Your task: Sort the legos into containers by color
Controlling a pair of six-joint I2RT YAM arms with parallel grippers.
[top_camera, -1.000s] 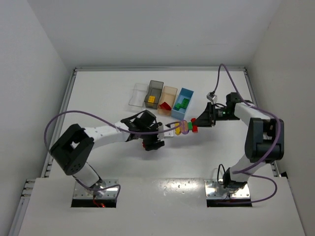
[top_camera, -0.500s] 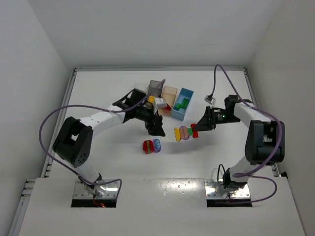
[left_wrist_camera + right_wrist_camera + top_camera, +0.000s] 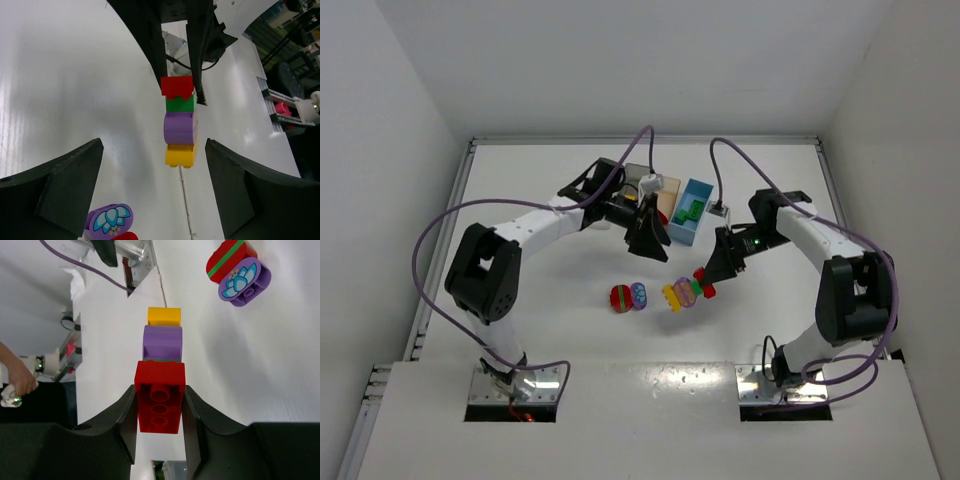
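Lego stack (image 3: 162, 342) was clamped at red end (image 3: 160, 405) by right gripper (image 3: 160, 392) | left gripper (image 3: 152, 150) was found open, empty | judged light, rigid; yellow end (image 3: 164, 316) graspable

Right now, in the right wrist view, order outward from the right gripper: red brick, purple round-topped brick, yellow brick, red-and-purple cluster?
1. Red plastic brick, in the right gripper.
2. Purple round-topped brick, just beyond.
3. Yellow brick, stack's far end.
4. Red-and-purple cluster, loose, upper right.

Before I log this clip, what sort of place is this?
Probably a lab robot cell: white table boxed by plain white walls, two arms bolted at its near edge, bricks and bins set out.
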